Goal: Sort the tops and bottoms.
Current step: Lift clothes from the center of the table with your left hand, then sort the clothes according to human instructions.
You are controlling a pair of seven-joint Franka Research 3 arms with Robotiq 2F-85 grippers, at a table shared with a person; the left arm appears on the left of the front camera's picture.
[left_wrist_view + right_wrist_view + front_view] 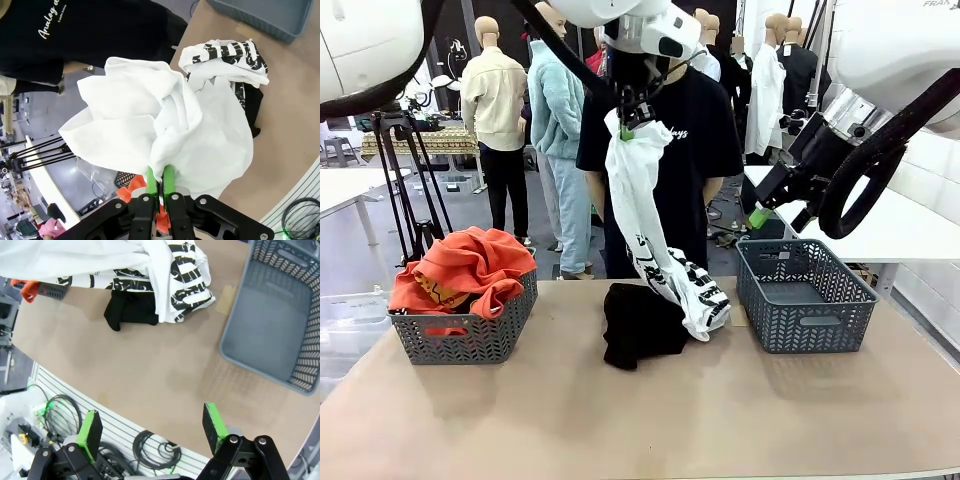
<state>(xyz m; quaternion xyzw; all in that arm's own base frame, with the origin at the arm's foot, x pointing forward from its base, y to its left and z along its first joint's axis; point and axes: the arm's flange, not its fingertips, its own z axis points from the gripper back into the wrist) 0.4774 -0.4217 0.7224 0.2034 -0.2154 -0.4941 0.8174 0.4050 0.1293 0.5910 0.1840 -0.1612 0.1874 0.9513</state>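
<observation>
The left jaws hold the white top (640, 200), which hangs down onto the black bottoms (635, 330) on the counter (620, 420). The orange-red top (468, 265) lies in the left basket (470, 340). The right jaws stand wide, empty.

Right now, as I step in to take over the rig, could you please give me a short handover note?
Left claw: shut on the white top, raised high in front of the person. The top's lower end rests on the table, overlapping the black bottoms.
Right claw: open, holding nothing, above the table near the right basket.
Done: the orange-red top lies in the left basket.
Left: the white top probably joins it there; the black bottoms likely go to the right basket.
</observation>
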